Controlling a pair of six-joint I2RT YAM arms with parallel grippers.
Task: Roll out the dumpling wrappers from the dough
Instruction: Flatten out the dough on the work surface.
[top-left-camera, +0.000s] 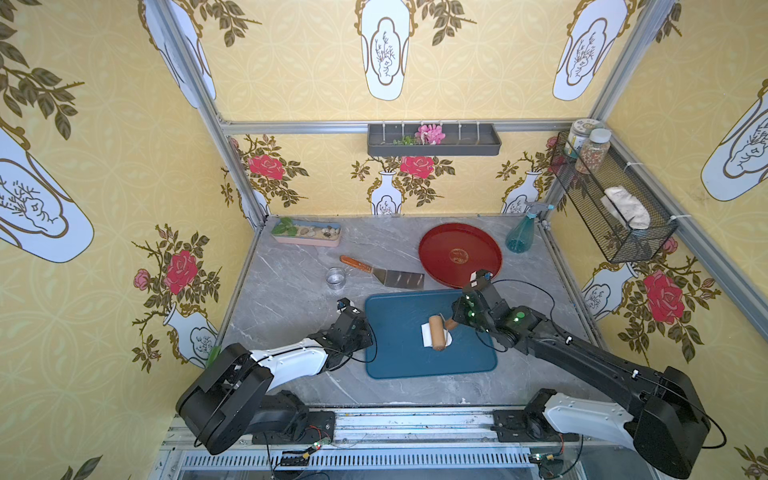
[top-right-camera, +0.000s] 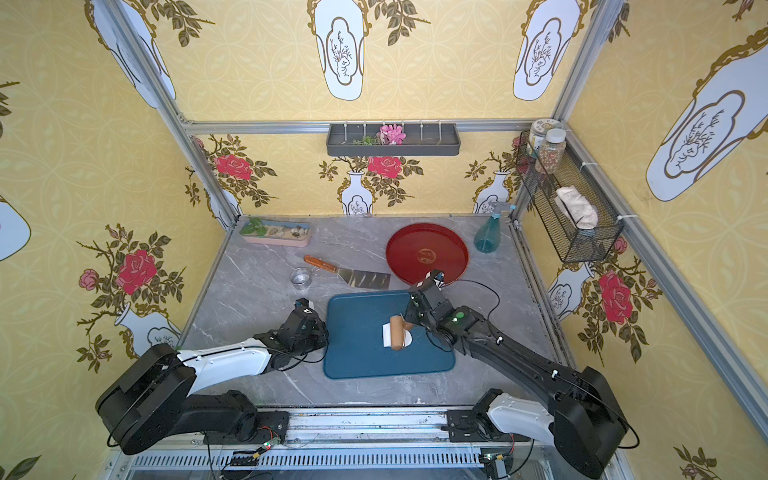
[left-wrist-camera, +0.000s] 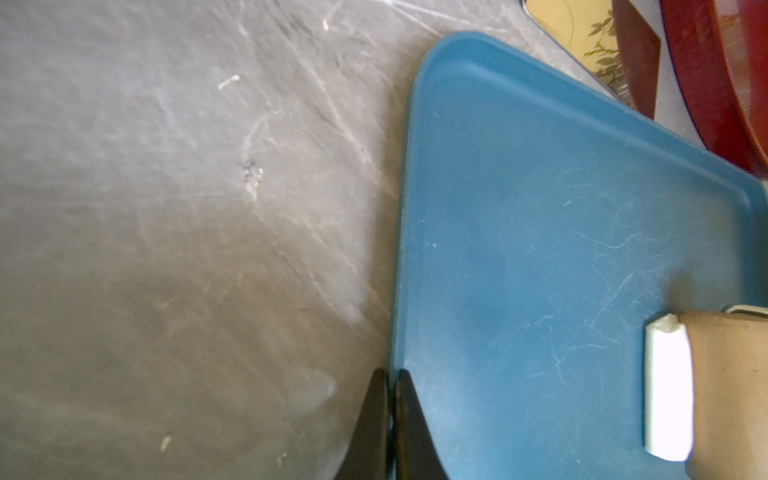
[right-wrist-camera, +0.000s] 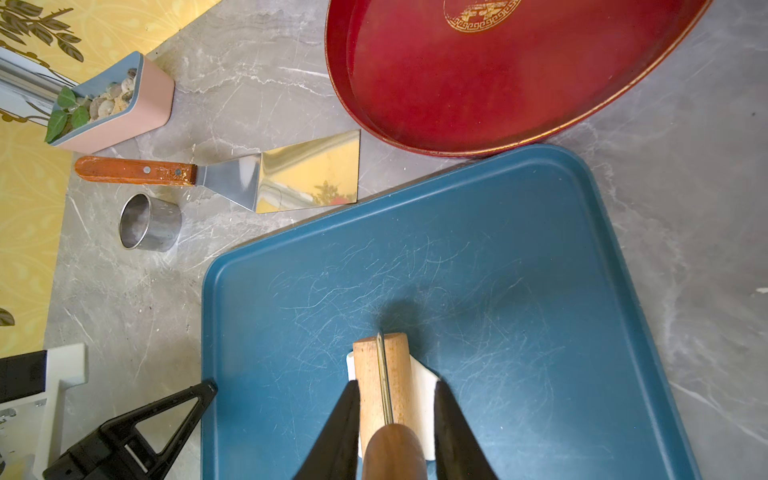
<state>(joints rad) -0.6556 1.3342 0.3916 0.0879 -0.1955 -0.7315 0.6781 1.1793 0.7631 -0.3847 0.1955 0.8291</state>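
The dough (top-left-camera: 426, 335) lies near the middle of the blue tray (top-left-camera: 390, 365), a thick white slab with squared edges, half hidden under the wooden roller (right-wrist-camera: 379, 374); no round dumpling wrappers show yet, so the flattening looks to be at an early stage. The right gripper (right-wrist-camera: 397, 386) has its fingers clamped either side of the roller's dark handle (right-wrist-camera: 395, 449); the left gripper (left-wrist-camera: 391, 376) has its fingers pinched together on the tray's edge, well apart from the dough. To roll well, I judge: press down evenly and draw the roller across the whole slab, past both edges, so no thick ridge is left; keep the drum level; vary the direction between passes for an even sheet; the tray may slide, so the left arm should keep steadying its rim. The steel ring cutter (top-left-camera: 336, 277) and the spatula (top-left-camera: 384, 274) lie on the tabletop (top-left-camera: 291, 307) beyond the tray.
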